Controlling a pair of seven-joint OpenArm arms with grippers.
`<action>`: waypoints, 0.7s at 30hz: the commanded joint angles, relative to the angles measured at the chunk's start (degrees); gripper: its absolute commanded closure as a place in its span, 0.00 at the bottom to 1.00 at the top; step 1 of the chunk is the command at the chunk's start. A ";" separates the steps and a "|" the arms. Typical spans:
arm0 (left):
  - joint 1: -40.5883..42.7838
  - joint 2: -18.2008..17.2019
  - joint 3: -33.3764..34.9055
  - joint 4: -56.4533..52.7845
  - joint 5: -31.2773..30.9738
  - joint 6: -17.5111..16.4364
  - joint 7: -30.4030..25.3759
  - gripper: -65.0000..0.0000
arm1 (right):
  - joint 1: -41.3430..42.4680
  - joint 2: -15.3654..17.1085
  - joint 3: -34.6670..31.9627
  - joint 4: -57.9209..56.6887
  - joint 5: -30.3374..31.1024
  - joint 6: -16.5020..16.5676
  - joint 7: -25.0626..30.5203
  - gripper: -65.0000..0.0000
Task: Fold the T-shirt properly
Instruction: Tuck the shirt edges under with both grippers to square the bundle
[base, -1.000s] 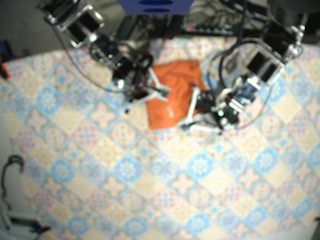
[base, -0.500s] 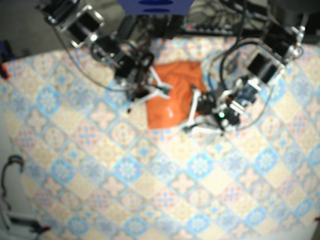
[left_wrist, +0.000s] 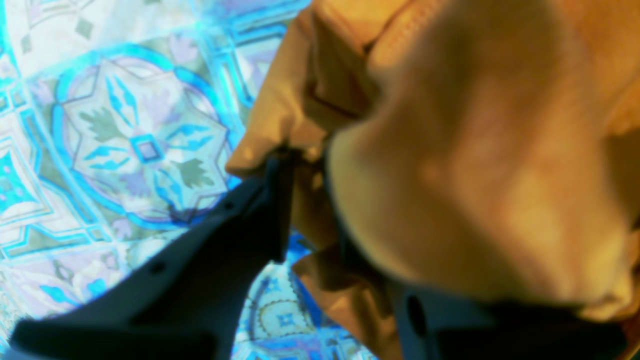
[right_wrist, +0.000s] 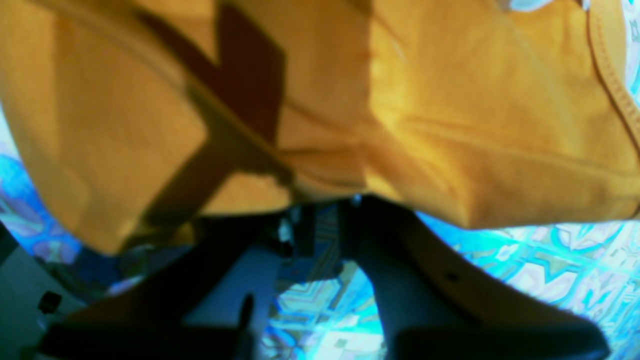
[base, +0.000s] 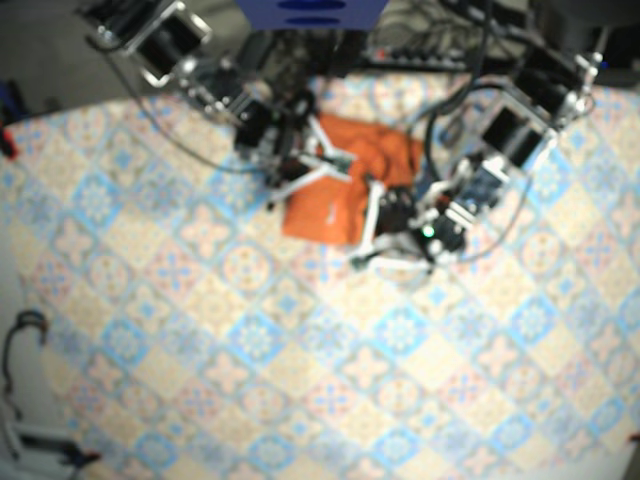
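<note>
The orange T-shirt (base: 345, 190) lies bunched at the top middle of the patterned tablecloth (base: 300, 340). My left gripper (base: 372, 215) is at the shirt's lower right edge. In the left wrist view this left gripper (left_wrist: 310, 200) is shut on a fold of the T-shirt (left_wrist: 475, 165), and cloth drapes over one finger. My right gripper (base: 322, 160) is at the shirt's upper left. In the right wrist view the right gripper (right_wrist: 322, 207) pinches the hem of the T-shirt (right_wrist: 450, 125), which hangs lifted above the cloth-covered table.
Cables (base: 470, 110) loop around the arm on the right of the base view. A blue object (base: 310, 12) stands beyond the table's far edge. A dark cable loop (base: 25, 330) lies at the left edge.
Both grippers have shifted with the shirt; its lower edge has risen toward the far side and the cloth looks more bunched. The right gripper has moved up and slightly right.
</note>
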 joint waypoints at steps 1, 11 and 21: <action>-1.29 -0.18 -0.37 0.70 -0.41 -0.02 -0.68 0.78 | -0.10 0.20 -0.08 0.12 1.66 1.63 -1.10 0.86; -1.29 -1.76 -0.37 0.97 -0.50 -0.02 -0.68 0.78 | 0.34 1.34 2.91 -0.15 1.66 1.55 -0.84 0.86; -1.38 -3.79 -1.25 1.06 -0.50 -0.02 -0.59 0.78 | -0.01 1.34 9.32 0.20 -2.91 1.46 -0.84 0.86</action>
